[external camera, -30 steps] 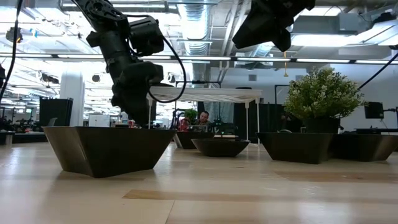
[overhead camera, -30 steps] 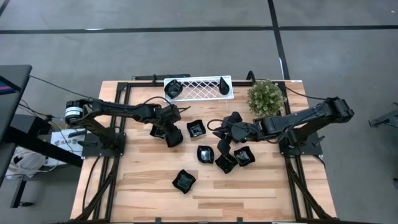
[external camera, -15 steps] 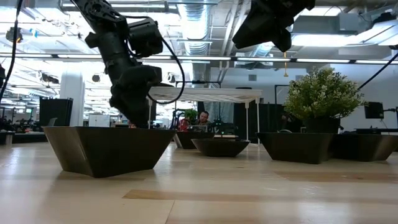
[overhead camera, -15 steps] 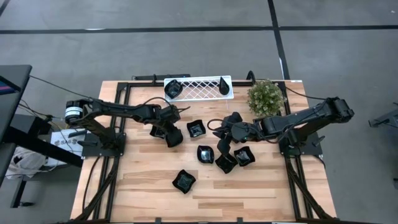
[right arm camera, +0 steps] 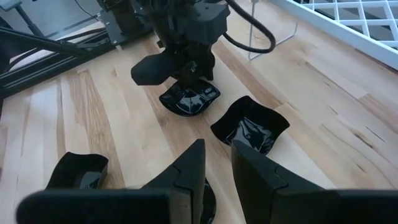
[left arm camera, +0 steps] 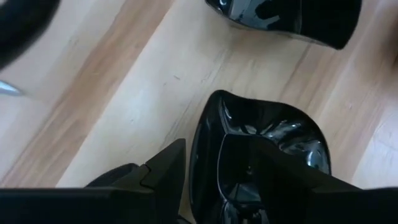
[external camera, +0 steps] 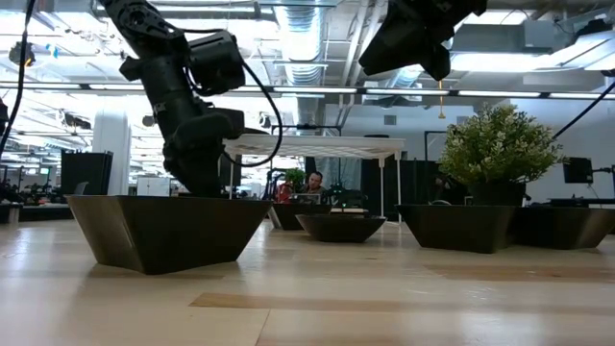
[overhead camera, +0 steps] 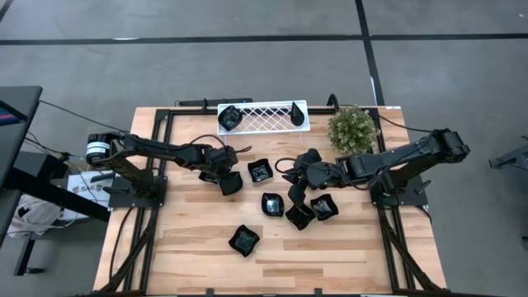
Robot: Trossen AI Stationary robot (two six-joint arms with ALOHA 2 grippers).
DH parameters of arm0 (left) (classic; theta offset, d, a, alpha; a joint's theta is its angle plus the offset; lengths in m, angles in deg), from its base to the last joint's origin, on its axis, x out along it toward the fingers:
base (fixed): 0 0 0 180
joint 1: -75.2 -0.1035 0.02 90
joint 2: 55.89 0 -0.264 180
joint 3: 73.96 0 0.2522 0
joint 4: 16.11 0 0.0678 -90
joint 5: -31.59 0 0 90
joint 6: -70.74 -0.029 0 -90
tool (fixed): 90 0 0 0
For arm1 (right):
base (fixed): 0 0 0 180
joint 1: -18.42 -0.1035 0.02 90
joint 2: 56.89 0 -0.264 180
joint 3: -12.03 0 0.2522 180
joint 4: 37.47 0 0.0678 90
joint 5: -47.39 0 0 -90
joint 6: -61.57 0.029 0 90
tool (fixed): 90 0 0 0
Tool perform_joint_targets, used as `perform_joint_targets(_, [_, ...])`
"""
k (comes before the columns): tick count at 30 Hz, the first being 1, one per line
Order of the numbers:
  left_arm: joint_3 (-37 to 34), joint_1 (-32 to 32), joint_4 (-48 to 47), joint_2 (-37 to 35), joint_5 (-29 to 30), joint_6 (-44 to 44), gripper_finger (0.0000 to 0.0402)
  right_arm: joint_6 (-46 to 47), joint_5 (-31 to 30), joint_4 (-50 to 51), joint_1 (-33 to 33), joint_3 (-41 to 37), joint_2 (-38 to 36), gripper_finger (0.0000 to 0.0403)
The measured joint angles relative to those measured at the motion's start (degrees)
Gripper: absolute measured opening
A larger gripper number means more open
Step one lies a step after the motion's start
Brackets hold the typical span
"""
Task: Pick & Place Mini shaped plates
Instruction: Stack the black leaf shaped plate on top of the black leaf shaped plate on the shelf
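Note:
Several glossy black mini shaped plates lie on the wooden table (overhead camera: pixel 190 247): one (overhead camera: pixel 260 171) at the middle, others (overhead camera: pixel 272 204) (overhead camera: pixel 323 206) near my right gripper and one (overhead camera: pixel 244 239) nearer the front. My left gripper (overhead camera: pixel 224 177) points down, open, over a squarish plate (left arm camera: pixel 267 140), one finger on either side of its rim; this plate (right arm camera: pixel 189 99) sits flat on the wood. My right gripper (right arm camera: pixel 217 155) hangs high over the middle plates, its fingers a little apart with nothing between them. My left gripper comes from above and stands astride the squarish plate's rim (left arm camera: pixel 208 124), one finger (left arm camera: pixel 168 171) outside the dish and the other inside it. Whether either finger touches the rim I cannot tell. The plate rests flat on the table.
A white lattice tray (overhead camera: pixel 264 115) at the far edge holds a squarish plate (overhead camera: pixel 229 118) and a teardrop plate (overhead camera: pixel 296 113). A green bushy plant (overhead camera: pixel 353 128) stands at the far right. Bare wood lies along the near edge.
My left gripper has sunk a little toward the squarish plate under it and shifted slightly over it. The plates and my right arm have kept still.

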Motion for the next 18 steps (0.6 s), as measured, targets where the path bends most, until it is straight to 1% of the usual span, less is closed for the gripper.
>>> perform_joint_targets(11, [-2.4, 0.9, 2.2, 0.0, -0.7, 0.4, 0.0176, 0.6, 0.0, 0.0, 0.0, 0.0, 0.0, 0.0074])
perform_joint_targets(18, [-2.6, 1.7, 3.4, 0.0, -0.8, 0.4, 0.0176, 1.0, 0.0, 0.0, 0.0, 0.0, 0.0, 0.0074])
